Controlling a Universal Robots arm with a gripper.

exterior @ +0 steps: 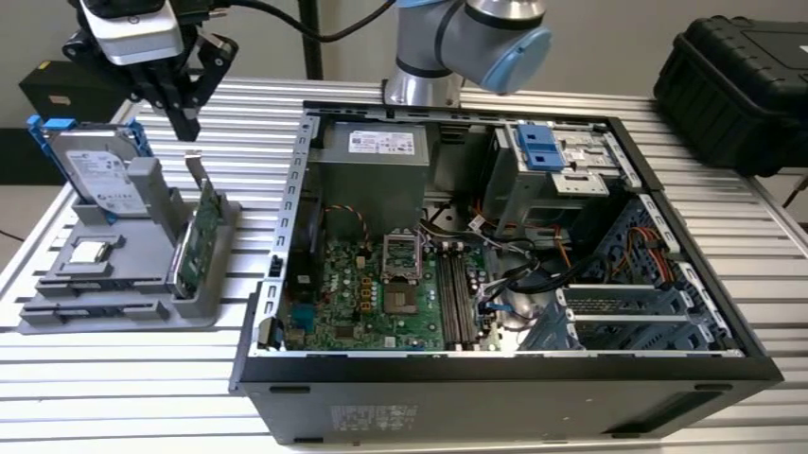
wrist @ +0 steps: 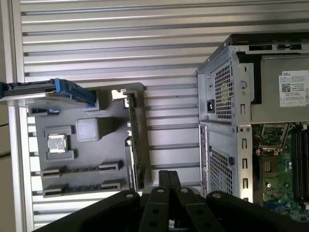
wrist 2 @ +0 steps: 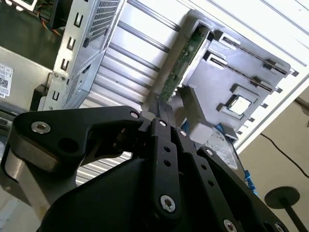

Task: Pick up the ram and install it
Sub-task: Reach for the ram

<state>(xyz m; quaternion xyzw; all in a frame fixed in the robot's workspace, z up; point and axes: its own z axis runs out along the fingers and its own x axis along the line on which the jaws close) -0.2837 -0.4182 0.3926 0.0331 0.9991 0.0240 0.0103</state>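
Two thin dark sticks, the ram (wrist: 77, 169) (wrist 2: 241, 72), stand on edge in the slots of a grey fixture (exterior: 139, 274) at the exterior view's left. One lies beside the other (wrist: 77, 187). My gripper (exterior: 189, 130) (wrist: 169, 180) (wrist 2: 161, 112) hangs above the fixture's far end, near the green card's metal bracket, well apart from the ram. Its black fingers are shut with nothing between them. The open computer case (exterior: 505, 236) lies to the right, with the motherboard's parallel memory slots (exterior: 457, 303) (wrist: 297, 159) exposed.
The fixture also holds a silver hard drive with blue rails (exterior: 101, 175), a green card (exterior: 196, 246) and a processor chip (wrist: 57, 143). A black hard case (exterior: 739, 76) and a small black box (exterior: 63, 90) sit at the table's back. The arm's base (exterior: 423, 85) stands behind the case.
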